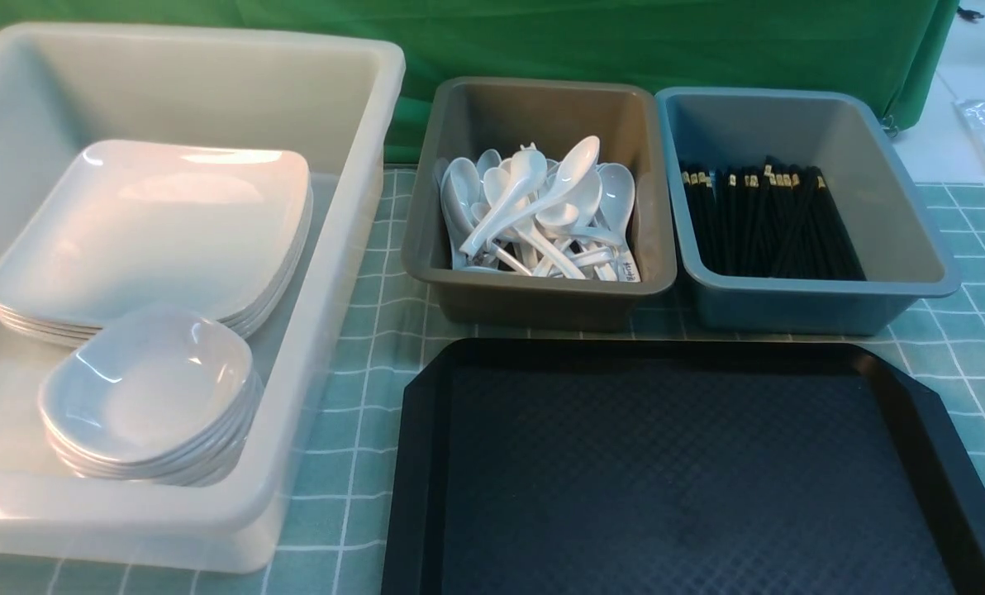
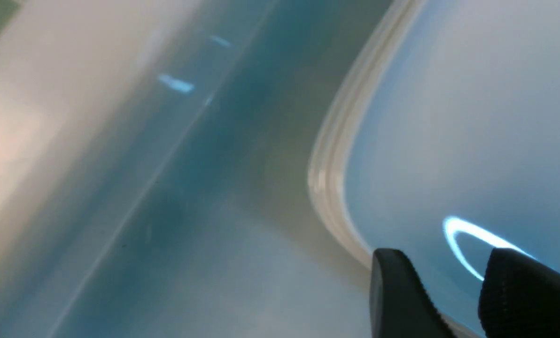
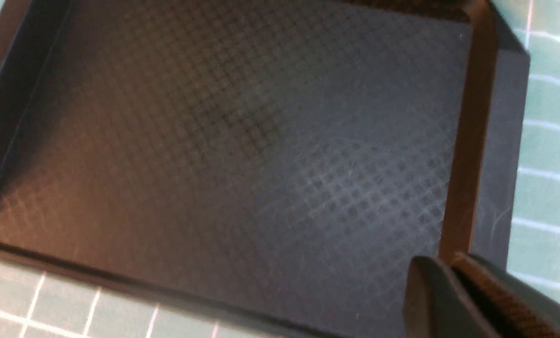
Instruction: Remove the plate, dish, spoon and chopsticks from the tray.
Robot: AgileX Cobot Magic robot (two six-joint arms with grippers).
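Plate (image 1: 154,231) sat topmost on its stack in the white tub (image 1: 327,347), just beneath your left tool (image 2: 454,291), whose jaws stood apart, empty. You'd have found it glossy, slippery, stiff: take the rim. Tray (image 1: 674,471) lay bare; right tool (image 3: 449,281) pressed together.

Black diamond-textured tray (image 1: 674,463) on green white-gridded cloth (image 1: 360,347).

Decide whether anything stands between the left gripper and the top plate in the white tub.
Nothing visible does. The left gripper hangs open just over the plate, which tops its stack in the white tub, with no object between them.
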